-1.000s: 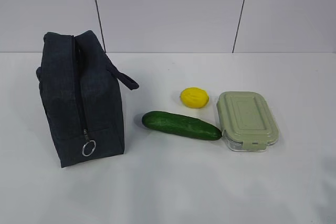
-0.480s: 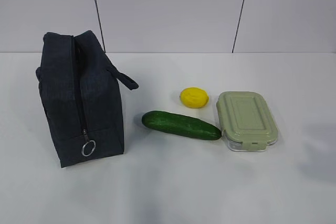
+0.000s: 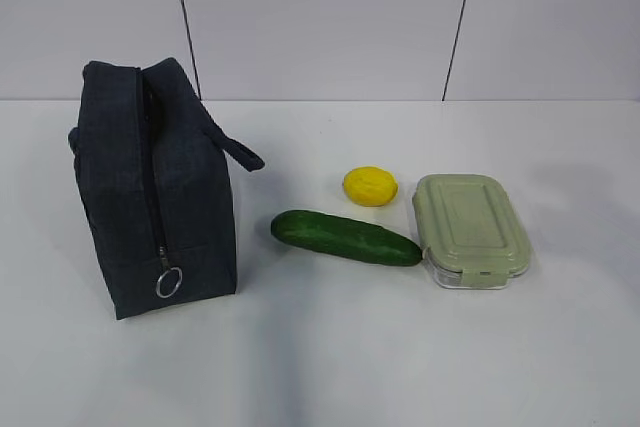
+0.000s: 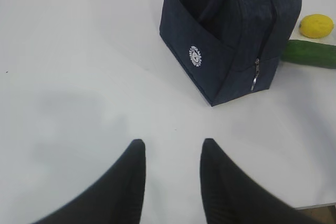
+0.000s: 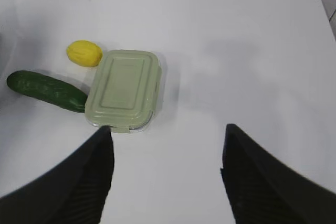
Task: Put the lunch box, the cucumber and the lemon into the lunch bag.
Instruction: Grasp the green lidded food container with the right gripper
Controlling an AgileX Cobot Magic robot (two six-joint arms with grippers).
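The navy lunch bag stands upright at the left, its zipper open down to a silver ring pull. To its right lie the dark green cucumber, the yellow lemon and the lunch box with its sage-green lid on. Neither arm shows in the exterior view. My left gripper hangs open over bare table, well short of the lunch bag. Over the table, my right gripper is wide open with nothing between its fingers, just this side of the lunch box, cucumber and lemon.
The white table runs back to a pale panelled wall. Its right edge and rounded corner show in the right wrist view. In the left wrist view the table's near edge sits at the lower right.
The objects have not moved. A faint shadow at the right of the table has shifted and faded slightly.
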